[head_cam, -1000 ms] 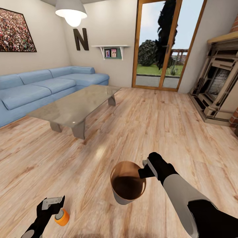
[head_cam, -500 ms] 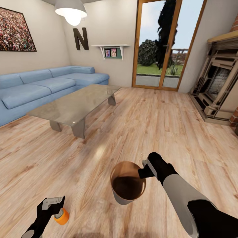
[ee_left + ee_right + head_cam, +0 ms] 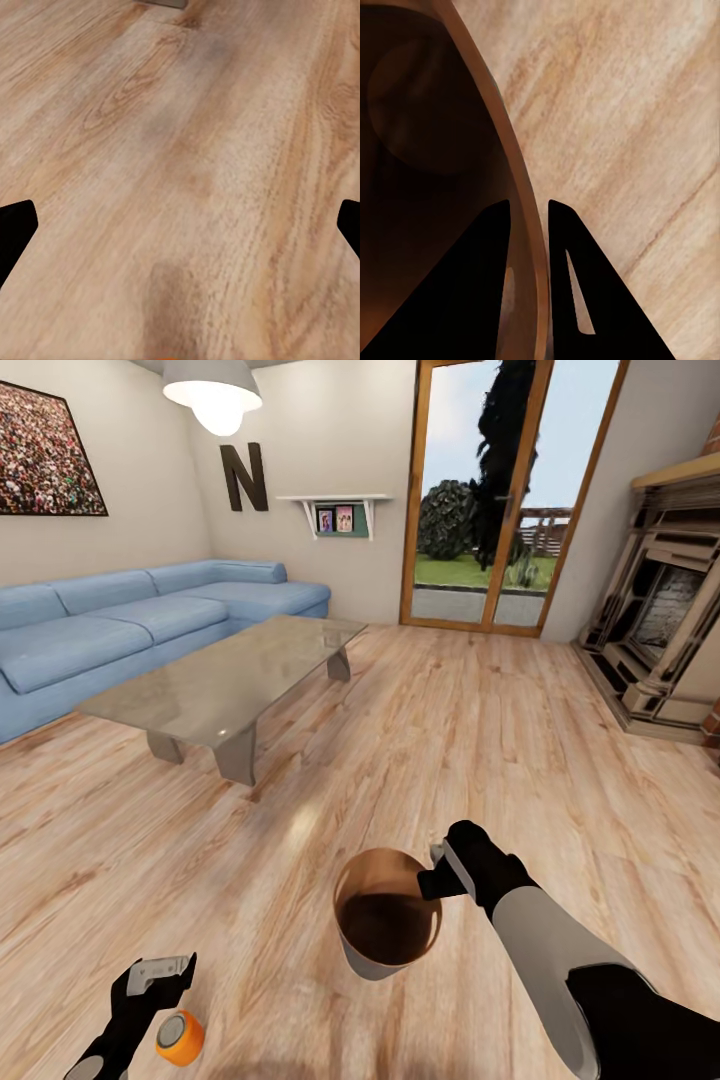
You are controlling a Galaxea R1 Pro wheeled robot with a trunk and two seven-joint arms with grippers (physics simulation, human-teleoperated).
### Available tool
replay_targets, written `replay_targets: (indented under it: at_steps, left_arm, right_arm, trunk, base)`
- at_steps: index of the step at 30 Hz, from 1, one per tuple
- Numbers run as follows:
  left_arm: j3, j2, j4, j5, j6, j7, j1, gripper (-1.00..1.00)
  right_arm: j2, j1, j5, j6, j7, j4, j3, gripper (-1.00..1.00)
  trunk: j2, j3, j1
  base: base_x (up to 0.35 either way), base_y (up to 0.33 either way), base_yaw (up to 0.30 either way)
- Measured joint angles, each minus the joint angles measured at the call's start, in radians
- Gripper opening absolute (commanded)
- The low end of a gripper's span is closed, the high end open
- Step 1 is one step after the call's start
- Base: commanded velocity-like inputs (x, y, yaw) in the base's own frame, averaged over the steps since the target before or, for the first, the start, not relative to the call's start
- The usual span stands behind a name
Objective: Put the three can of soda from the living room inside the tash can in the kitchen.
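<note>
A: How are the right fingers (image 3: 499, 277) set?
B: They are closed on the rim of the tash can (image 3: 385, 920), one inside the wall and one outside, as seen in the right wrist view. The right gripper (image 3: 437, 877) is seen at the can's right edge, and the copper-brown bucket is held above the wooden floor (image 3: 450, 740) at the near middle of the scene.

A: And the left fingers (image 3: 15, 225)?
B: They are spread wide, with bare floor planks between them and nothing gripped. The left gripper (image 3: 160, 975) is seen at the near left.

A: Where is a can of soda found?
B: An orange can of soda (image 3: 179, 1037) is seen just below the left gripper, silvery top up, apart from the fingers.

A: What lies farther out?
B: A glass bench (image 3: 230, 675) is seen at the far left, a blue sofa (image 3: 120, 620) beyond it, and a fireplace (image 3: 665, 640) at the far right.
</note>
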Motion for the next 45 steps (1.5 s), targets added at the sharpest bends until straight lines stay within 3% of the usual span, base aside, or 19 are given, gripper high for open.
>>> replay_targets:
  at_steps: [9,12,15,21,25,29,36,39,45]
  left_arm:
    - [0.005,0.0,0.009,-0.002,0.032,-0.001,-0.001,1.0]
    - [0.004,-0.001,0.053,-0.001,0.115,-0.003,-0.002,1.0]
    - [0.004,-0.002,0.086,-0.001,0.154,-0.016,-0.004,1.0]
    - [0.001,-0.002,0.168,-0.003,0.024,-0.052,-0.006,1.0]
    - [0.001,-0.002,0.199,-0.002,-0.02,-0.058,-0.007,1.0]
    - [0.001,0.0,0.207,0.002,-0.03,-0.086,-0.007,1.0]
    - [0.002,0.004,0.209,0.006,-0.033,-0.106,-0.007,1.0]
    - [0.001,0.006,0.208,0.006,-0.032,-0.108,-0.007,1.0]
    - [0.002,0.006,0.207,0.006,-0.031,-0.116,-0.007,1.0]
  right_arm:
    - [0.003,0.0,-0.002,0.0,-0.002,0.0,-0.001,-1.0]
    - [0.003,0.0,-0.005,0.0,-0.002,0.001,-0.001,-1.0]
    - [0.003,0.0,-0.005,0.0,-0.002,0.002,-0.001,-1.0]
    - [0.004,0.0,-0.004,0.0,-0.002,0.002,-0.001,-1.0]
    - [0.004,0.0,-0.003,0.0,-0.002,0.002,-0.001,-1.0]
    - [0.004,0.0,-0.001,0.0,-0.002,0.002,-0.001,-1.0]
    - [0.011,0.0,-0.007,0.0,-0.004,0.001,-0.001,-1.0]
    - [0.011,0.0,0.014,0.0,-0.006,0.002,0.0,-1.0]
    - [0.012,0.001,-0.019,0.001,-0.005,0.001,-0.002,-1.0]
  trunk:
    - [0.0,0.0,0.0]
    - [0.0,0.0,0.0]
    - [-0.014,-0.006,0.008]
    - [-0.056,-0.025,0.031]
    - [-0.077,-0.038,0.043]
    - [-0.078,-0.054,0.045]
    - [-0.078,-0.054,0.044]
    - [-0.078,-0.054,0.044]
    - [-0.078,-0.054,0.044]
  base:
    - [0.003,0.0,0.0]
    - [0.0,0.0,0.0]
    - [0.0,0.0,0.0]
    - [0.0,0.0,0.0]
    - [0.0,0.0,0.0]
    - [0.0,0.0,0.0]
    - [0.0,0.017,0.0]
    - [0.0,0.216,0.0]
    - [0.0,0.223,0.0]
